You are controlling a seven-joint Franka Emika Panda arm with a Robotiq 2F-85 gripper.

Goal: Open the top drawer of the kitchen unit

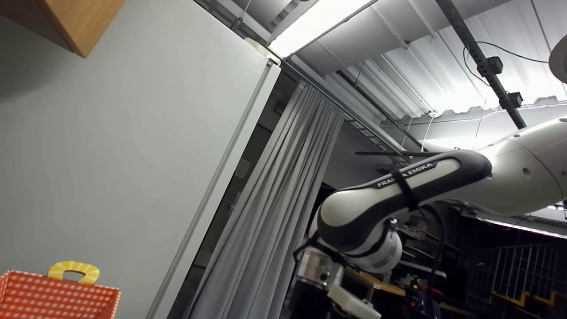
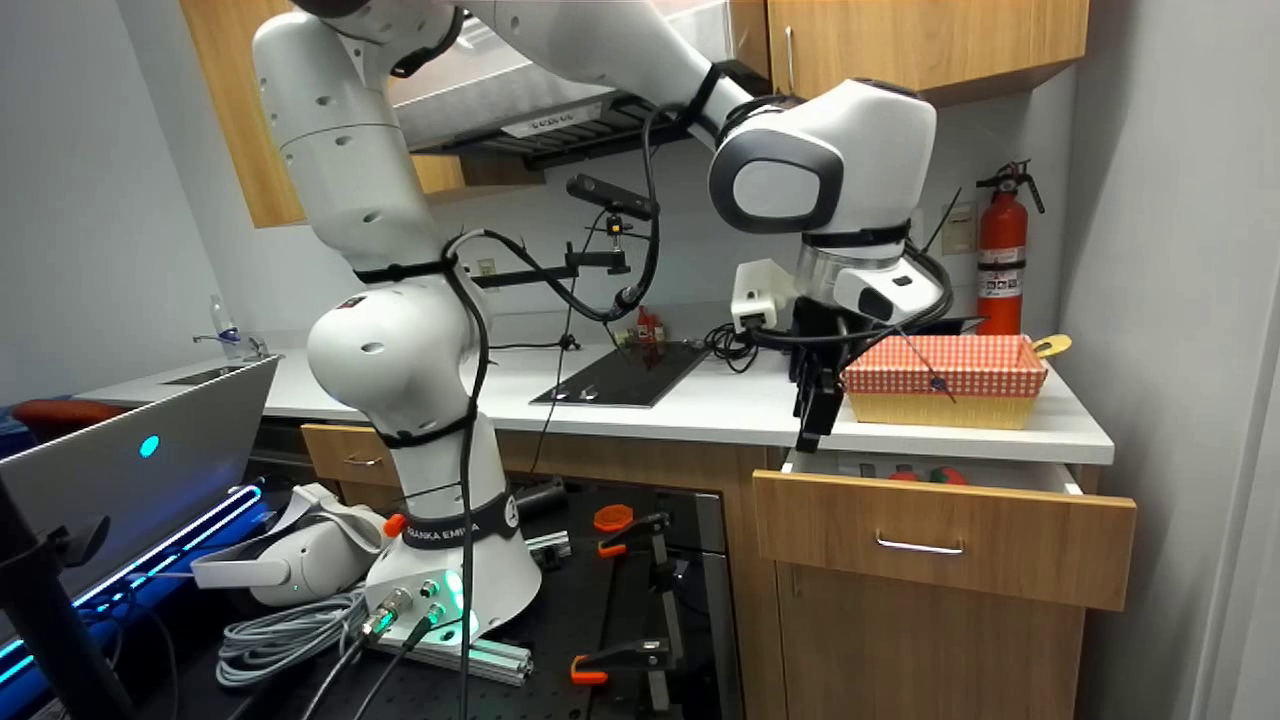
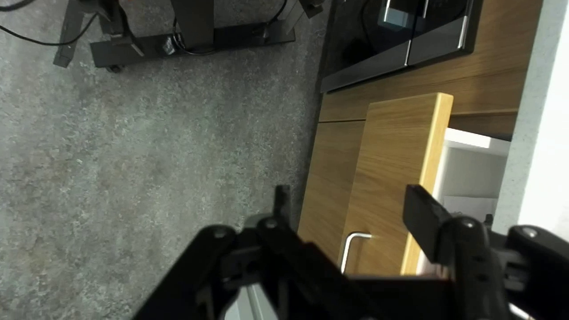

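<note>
Floor (image 3: pixel 155 155): mottled grey, filling the left of the wrist view and seen there alone.
Hand (image 3: pixel 349 195): enters the wrist view from below, dark and blurred, fingers spread wide apart.
Top drawer (image 3: pixel 391 169): partly out from under the counter (image 3: pixel 551 155), wooden front foremost, a white side behind it.
Handle (image 3: pixel 346 251): a silver bar, its lower end hidden by the hand.
Drawer interior: a pale strip here; the counter covers the rest, and a small dark item (image 3: pixel 488 220) inside is hard to make out.
Drawer front: whole in an exterior view, below the right end of the counter, the handle across its middle.
Red items (image 2: pixel 905 474): inside the drawer, shown in this view only, too small to name, their lower parts behind the front.
Hand and drawer: the hand hangs near the drawer's left end; its fingers overlap from this side, and contact cannot be told.
Basket (image 2: pixel 940 410): on the counter, red-checked lining over a yellowish body, left end partly behind the hand.
Curtain (image 1: pixel 270 199): grey, in an exterior view and nowhere else.
Arm (image 1: pixel 354 208): runs down to that view's bottom edge, which cuts off the hand.
</note>
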